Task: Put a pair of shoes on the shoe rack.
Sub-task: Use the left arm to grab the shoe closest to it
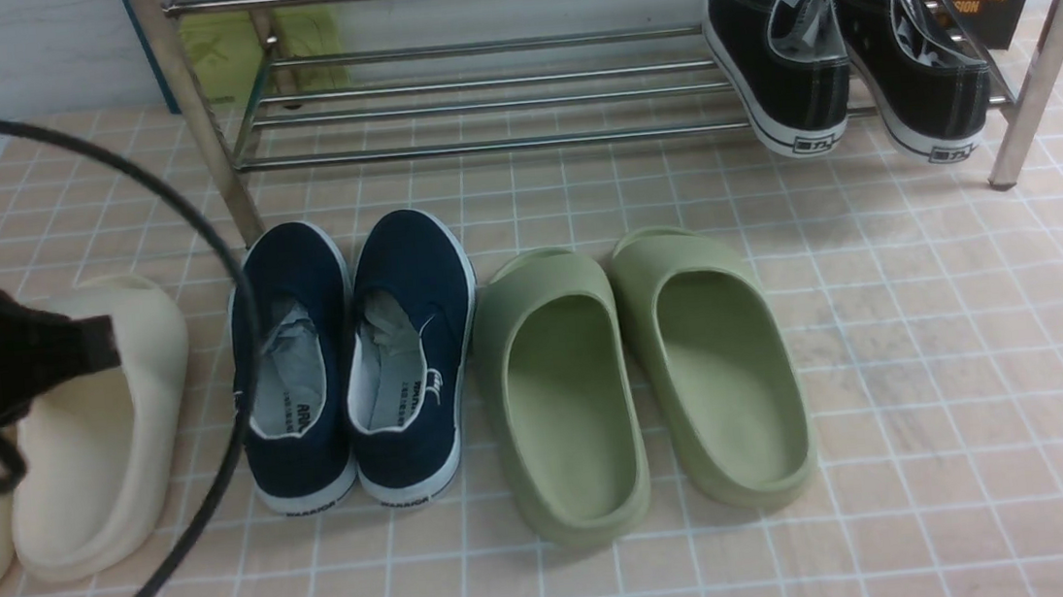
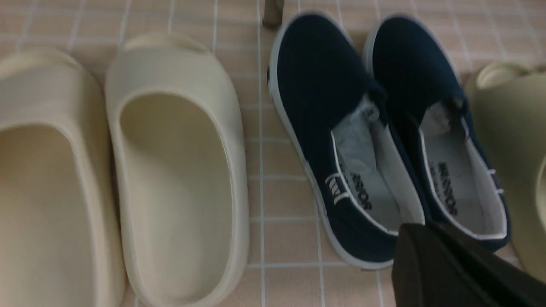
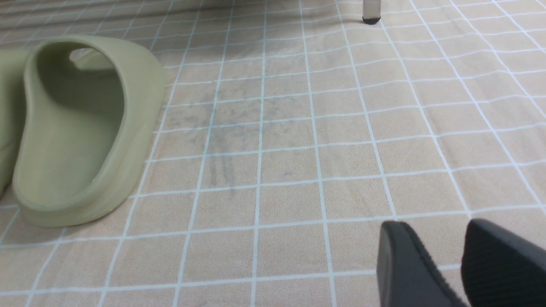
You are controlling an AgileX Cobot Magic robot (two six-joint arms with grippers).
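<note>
The pair of navy slip-on shoes, left one (image 1: 295, 272) and right one (image 1: 412, 271), stands side by side on the tiled floor, toes toward the shoe rack (image 1: 478, 146). In the left wrist view both shoes (image 2: 315, 85) (image 2: 409, 72) lie just ahead of my left gripper (image 2: 411, 234), whose fingers are pressed together and empty, near the heels. In the front view the left gripper (image 1: 102, 342) hangs at the left over a cream slide. My right gripper (image 3: 431, 226) is open and empty over bare tiles; it does not show in the front view.
Two black lace-up sneakers (image 1: 791, 59) lean on the rack's lower bars at the right. Olive-green slides (image 1: 559, 384) lie right of the navy pair, cream slides (image 1: 104, 418) left of it. A black cable (image 1: 192, 214) loops in front. A rack leg (image 3: 371, 8) stands ahead of the right gripper.
</note>
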